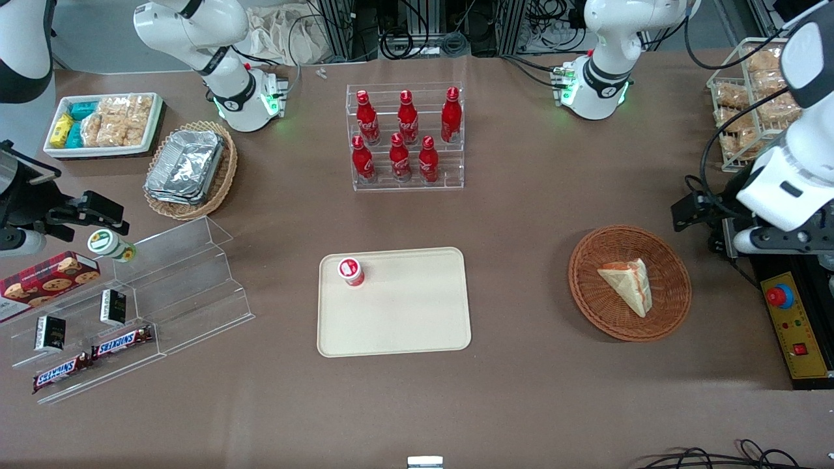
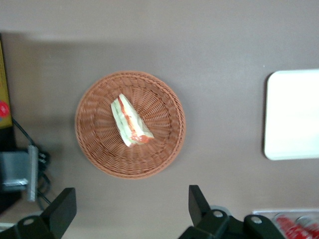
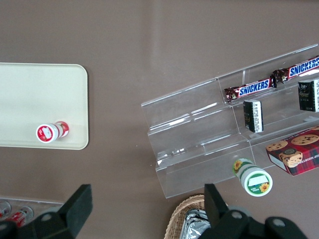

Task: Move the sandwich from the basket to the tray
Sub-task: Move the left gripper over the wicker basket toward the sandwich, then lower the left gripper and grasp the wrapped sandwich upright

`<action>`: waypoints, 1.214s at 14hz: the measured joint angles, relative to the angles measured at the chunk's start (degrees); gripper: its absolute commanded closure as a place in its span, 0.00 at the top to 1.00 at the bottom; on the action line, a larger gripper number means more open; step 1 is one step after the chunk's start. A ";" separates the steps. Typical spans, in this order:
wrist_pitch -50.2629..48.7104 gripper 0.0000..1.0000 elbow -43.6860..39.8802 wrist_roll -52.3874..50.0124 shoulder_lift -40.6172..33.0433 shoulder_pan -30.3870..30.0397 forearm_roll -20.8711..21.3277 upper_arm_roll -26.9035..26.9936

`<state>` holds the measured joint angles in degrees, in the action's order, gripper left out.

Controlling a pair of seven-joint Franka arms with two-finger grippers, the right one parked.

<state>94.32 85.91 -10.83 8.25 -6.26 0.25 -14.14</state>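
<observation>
The sandwich, a pale bread wedge with red-orange and green filling, lies in the round reddish-brown basket. It also shows in the left wrist view, in the middle of the basket. The cream tray lies flat mid-table, toward the parked arm's end from the basket, and its edge shows in the left wrist view. My left gripper hangs above the table beside the basket, toward the working arm's end. It is open wide and empty, apart from the basket.
A small red-capped bottle stands on the tray's corner. A clear rack of red bottles stands farther from the front camera. A yellow control box lies beside the basket. A clear stepped shelf stands toward the parked arm's end.
</observation>
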 measured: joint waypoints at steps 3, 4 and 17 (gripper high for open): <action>5.32 1.00 4.42 -8.46 1.81 -0.01 0.08 -0.34; 7.88 1.00 7.22 -10.87 1.99 -0.04 0.10 -0.31; 36.64 1.00 32.37 -33.35 4.00 -2.30 0.20 2.16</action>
<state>130.96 118.28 -44.18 12.25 -8.56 0.45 -11.98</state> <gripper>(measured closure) 0.000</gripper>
